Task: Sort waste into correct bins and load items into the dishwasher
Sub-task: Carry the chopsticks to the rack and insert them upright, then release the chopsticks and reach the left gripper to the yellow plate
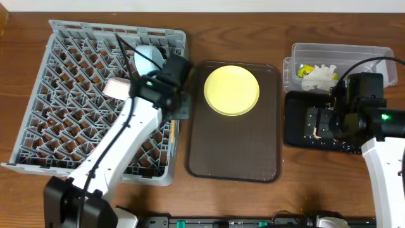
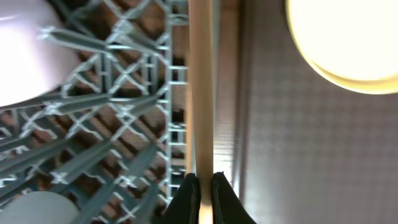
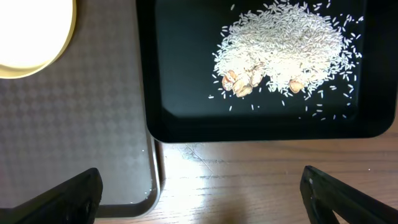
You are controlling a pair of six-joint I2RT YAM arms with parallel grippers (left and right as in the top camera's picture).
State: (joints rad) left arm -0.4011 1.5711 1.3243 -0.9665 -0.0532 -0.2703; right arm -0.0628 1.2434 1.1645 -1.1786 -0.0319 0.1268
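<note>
One clenching, one released.
Left tool is pinching a pale stick; right tool is hovering over black tray.

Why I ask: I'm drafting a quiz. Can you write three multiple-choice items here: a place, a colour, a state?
1. Where is the yellow plate? A on the floor B on the brown tray C in a sink
2. What colour is the bin under the grains? A black B white C blue
3. The right gripper is: A shut B open C out of view
Answers: B, the plate sits on the brown tray; A, the grains lie on glossy black; B, its fingers stand wide apart.
</note>
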